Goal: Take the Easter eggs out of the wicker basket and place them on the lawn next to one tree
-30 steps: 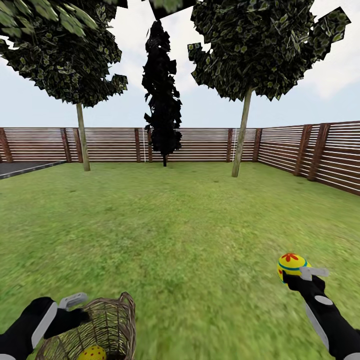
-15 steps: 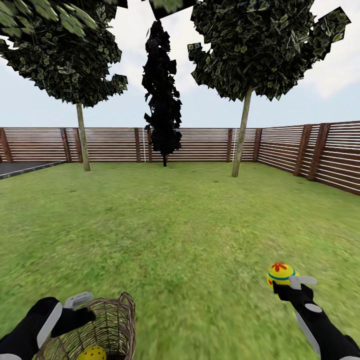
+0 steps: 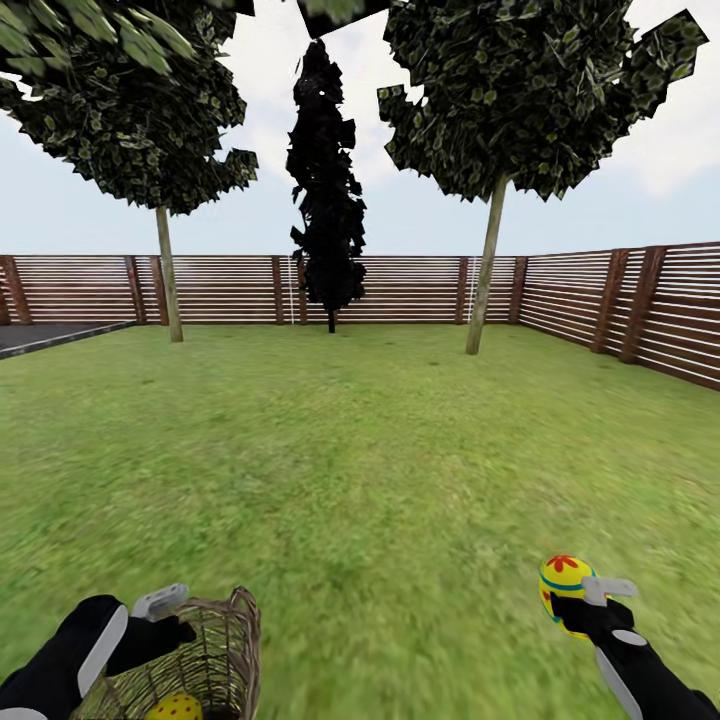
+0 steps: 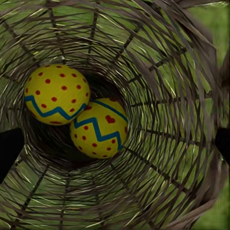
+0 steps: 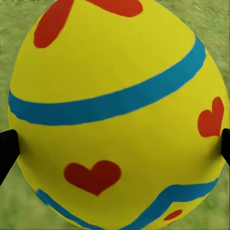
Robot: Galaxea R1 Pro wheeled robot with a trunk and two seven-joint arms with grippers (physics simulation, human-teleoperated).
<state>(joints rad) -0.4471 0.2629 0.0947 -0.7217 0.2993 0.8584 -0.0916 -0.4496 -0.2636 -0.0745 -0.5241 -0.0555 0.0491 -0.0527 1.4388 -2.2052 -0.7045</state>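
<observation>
Nearest, at about seven o'clock in the head view, the left claw sits at the rim of the wicker basket, which is upright with its mouth open upward. That claw is spread, not pinching the weave. Down the basket's throat, the left wrist view shows two Easter eggs lying touching each other at the bottom: a dotted egg with red spots and a blue zigzag, and just beside it a zigzag egg with red dots and a small heart. Green grass shows through the gaps in the wicker.

Over at five o'clock, the right claw is pinching the flower egg, yellow with a red flower on top and a teal band, held up above the lawn. In the right wrist view that egg sits between the two dark fingertips, one at each side.

Beyond, the grass runs flat to the far end. At eleven o'clock stands a thin-trunked left tree, at twelve a dark cypress, and at one o'clock the right tree with a pale leaning trunk. Behind them runs the slatted wooden fence, turning along the right side, and a strip of dark paving lies at ten o'clock.
</observation>
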